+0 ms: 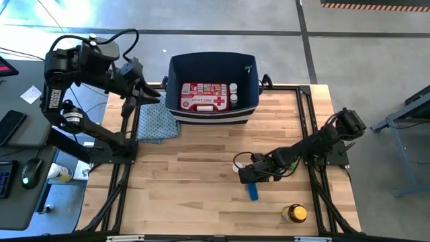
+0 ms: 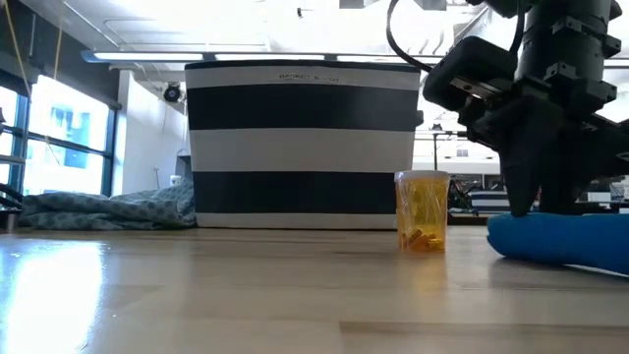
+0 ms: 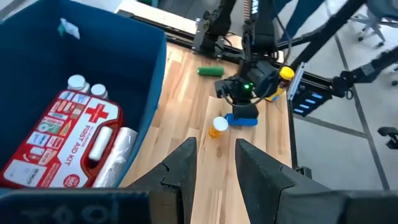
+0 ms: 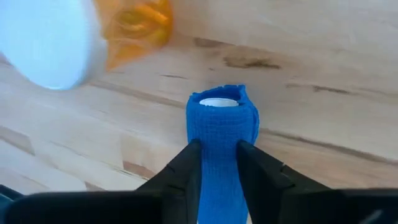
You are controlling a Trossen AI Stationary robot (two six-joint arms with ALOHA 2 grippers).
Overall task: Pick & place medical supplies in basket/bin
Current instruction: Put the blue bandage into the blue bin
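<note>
High view. Navy fabric bin (image 1: 213,84) at the far middle edge of the wooden counter (image 1: 195,181). Inside the bin: red first-aid kit (image 1: 205,97) with red cross, lying flat, and small white bottles (image 1: 233,93) just beside it. Blue-green patterned cloth (image 1: 156,121) lies on the counter against the bin's left side. Left hand (image 1: 138,97) hangs over the cloth, beside the bin, carrying nothing. Right hand (image 1: 248,176) is low over the counter, well nearer than the bin, at one end of a blue cylinder (image 1: 252,191). Yellow-capped amber bottle (image 1: 293,214) stands nearer still, to the right.

Low view. Bin (image 2: 303,147) stands behind, showing white stripes. Orange pill vial (image 2: 423,210) stands in front of its right end. Blue cylinder (image 2: 560,241) lies on the counter to the right, under the right hand (image 2: 536,197).

Left wrist view. Left hand's fingers (image 3: 183,171) stand narrowly parted, empty. Kit (image 3: 65,140) and white bottles (image 3: 84,85) sit in the bin (image 3: 134,68). Beyond the bin: green cylinder (image 3: 210,71), orange vial (image 3: 218,126), blue cylinder (image 3: 242,119).

Right wrist view. Right hand (image 4: 218,163) has its fingers over the blue cylinder (image 4: 221,134), which lies on the counter. White-capped orange vial (image 4: 81,31) is near it.
</note>
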